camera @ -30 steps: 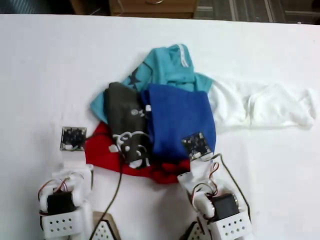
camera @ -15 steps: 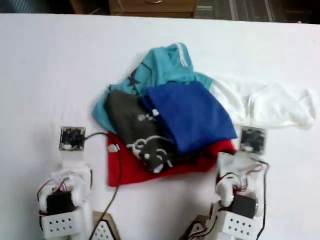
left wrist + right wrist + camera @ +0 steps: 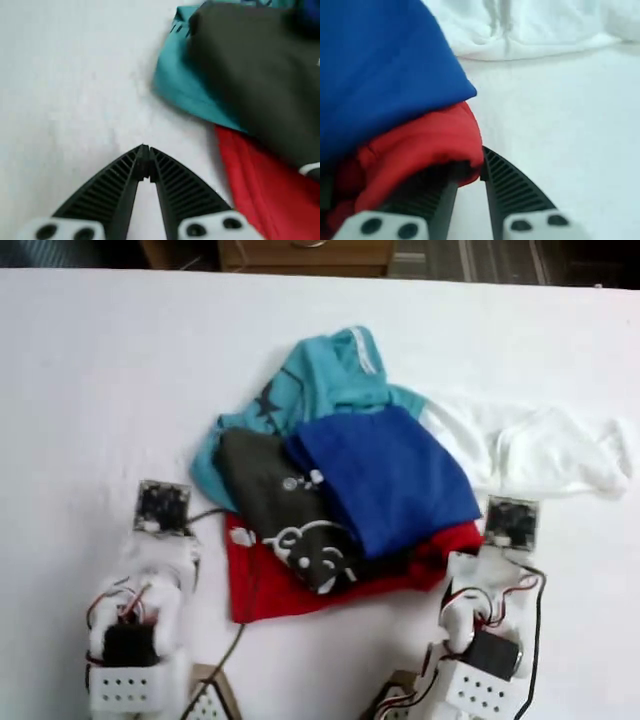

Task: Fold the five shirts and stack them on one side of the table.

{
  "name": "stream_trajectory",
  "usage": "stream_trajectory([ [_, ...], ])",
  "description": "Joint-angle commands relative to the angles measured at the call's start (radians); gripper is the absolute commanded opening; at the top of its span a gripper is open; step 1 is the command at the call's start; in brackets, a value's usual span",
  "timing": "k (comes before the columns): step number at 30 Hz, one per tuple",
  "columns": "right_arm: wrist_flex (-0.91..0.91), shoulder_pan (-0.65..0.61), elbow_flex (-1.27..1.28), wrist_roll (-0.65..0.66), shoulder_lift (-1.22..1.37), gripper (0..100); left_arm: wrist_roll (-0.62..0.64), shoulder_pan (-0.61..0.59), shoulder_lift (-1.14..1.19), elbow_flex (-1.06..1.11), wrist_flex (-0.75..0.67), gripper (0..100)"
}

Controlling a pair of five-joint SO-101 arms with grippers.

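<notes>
Grippers, two. The right gripper [image 3: 481, 162] has its black ribbed fingers [image 3: 512, 187] pressed close together, clamped on the hem of the red cloth shirt [image 3: 270, 580], whose bunched edge drapes over one finger in the right wrist view. The left gripper [image 3: 145, 162] is closed, tips meeting with nothing between them, over bare white table [image 3: 100, 370]. It is near the pile but not touching it.

Places below are as in the high view. From the right gripper, the red cloth shirt runs off toward 9 o'clock. From the left gripper, its near corner lies at about 3 o'clock.

Shirts, five, one of each colour, all in one loose overlapping pile mid-table:
- red cloth shirt: bottom layer, at the pile's 6 o'clock, wrinkled, roughly rectangular
- royal-blue folded shirt [image 3: 385, 480]: lies on the red one, centre to 4 o'clock, smooth, its corner just beside the right gripper
- dark grey shirt with white print [image 3: 275, 495]: on the red one, at 8 o'clock, overlapped by the blue one's edge
- teal shirt with a pale neck band [image 3: 325, 370]: under the blue and grey ones, sticks out at 12 o'clock
- white long-sleeved shirt [image 3: 540, 450]: spread out at 3 o'clock, sleeve stretched away from the pile, crumpled

None is stacked neatly.
</notes>
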Motion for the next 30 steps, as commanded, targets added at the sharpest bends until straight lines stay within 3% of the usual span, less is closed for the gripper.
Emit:
stream_trajectory([
  [1,0.008,-0.01,0.006,0.207,0.001,1.9,0.0,0.132,-0.018,0.016,-0.014,2],
  [5,0.102,0.05,-0.009,0.376,0.001,2.0,-0.051,0.239,-0.018,0.016,0.086,2],
  [12,0.168,0.196,-0.157,0.489,0.001,3.3,-0.404,0.235,-0.017,-0.048,0.184,3],
  [17,0.228,0.197,-0.227,0.601,0.002,22.2,-0.405,0.138,-0.017,-0.148,0.267,20],
  [19,0.232,0.208,-0.23,0.628,0.001,24.8,-0.416,0.077,-0.017,-0.18,0.259,22],
  [24,0.237,0.243,-0.29,0.615,0.001,21.1,-0.45,-0.015,-0.017,-0.254,0.29,22],
  [30,0.255,0.271,-0.486,0.448,0.008,20.9,-0.445,-0.107,0.006,-0.384,0.344,22],
])
